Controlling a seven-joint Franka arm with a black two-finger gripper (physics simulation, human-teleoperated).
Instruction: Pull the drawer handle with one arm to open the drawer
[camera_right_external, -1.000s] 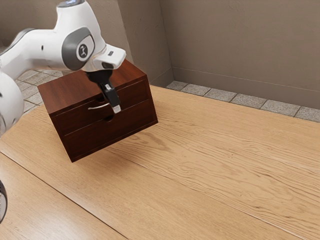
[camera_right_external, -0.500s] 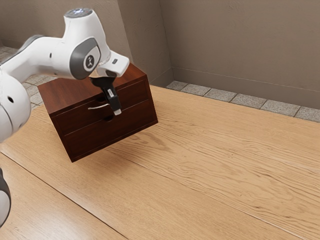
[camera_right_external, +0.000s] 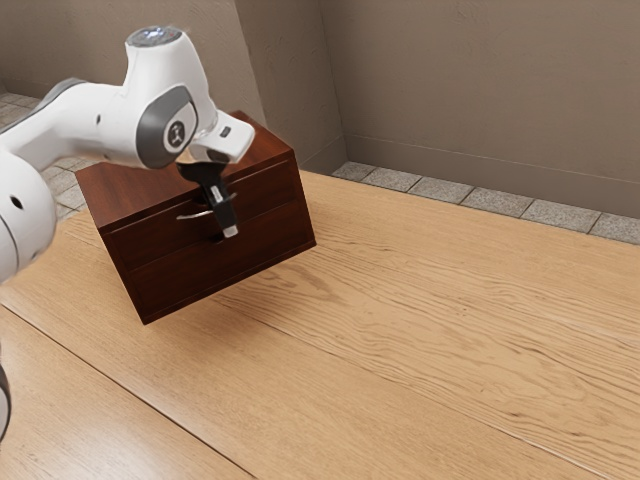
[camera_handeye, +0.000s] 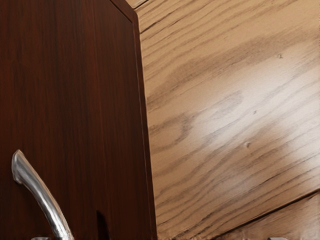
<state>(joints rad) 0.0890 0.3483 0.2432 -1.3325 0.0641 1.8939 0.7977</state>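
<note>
the silver drawer handle (camera_right_external: 196, 213) is seen on the upper drawer (camera_right_external: 160, 228) of a dark wooden cabinet (camera_right_external: 220, 262), and the drawer front is seen flush with the cabinet, shut. the cabinet is set near the far edge of the wooden table (camera_right_external: 420, 330), toward the exterior view's left. the black gripper (camera_right_external: 228, 228) is held down at the handle's end; whether it is clenched on the handle cannot be told.
</note>
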